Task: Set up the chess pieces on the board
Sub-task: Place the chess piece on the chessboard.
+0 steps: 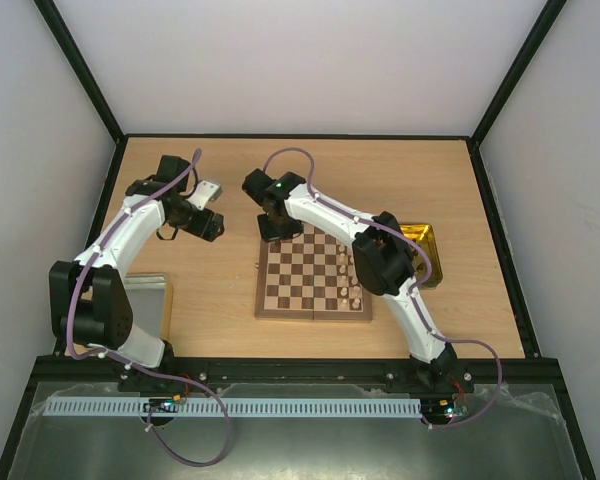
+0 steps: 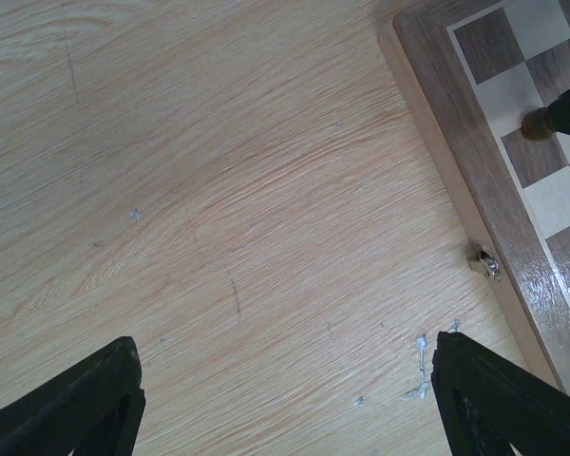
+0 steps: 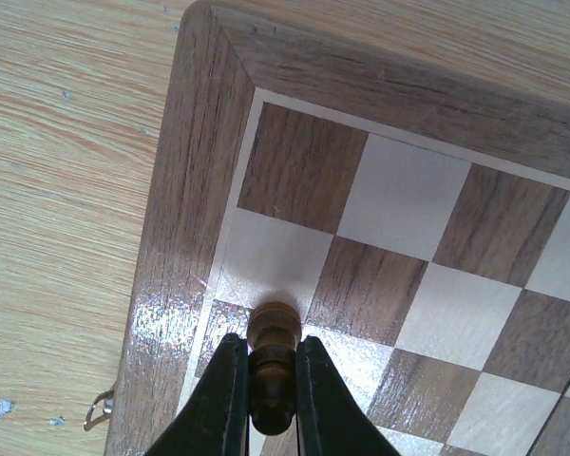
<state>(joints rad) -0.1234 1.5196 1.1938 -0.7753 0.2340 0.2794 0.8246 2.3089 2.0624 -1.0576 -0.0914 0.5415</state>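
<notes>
The board (image 1: 310, 316) lies mid-table. Several chess pieces (image 1: 351, 275) stand on its right-hand squares, partly behind the right arm. My right gripper (image 1: 272, 230) is over the board's far left corner. In the right wrist view it (image 3: 271, 380) is shut on a dark brown piece (image 3: 273, 356), held upright above the squares next to the border (image 3: 185, 190). My left gripper (image 1: 212, 225) hovers left of the board, open, with only bare table between its fingers (image 2: 76, 404). The left wrist view also catches the board's edge (image 2: 475, 180) and the held dark piece (image 2: 540, 123).
A shiny yellow tray (image 1: 428, 240) sits right of the board, half hidden by the right arm. A grey tray (image 1: 152, 300) lies at the near left by the left arm's base. A small metal latch (image 2: 484, 262) sticks out of the board's side. Black frame posts ring the table.
</notes>
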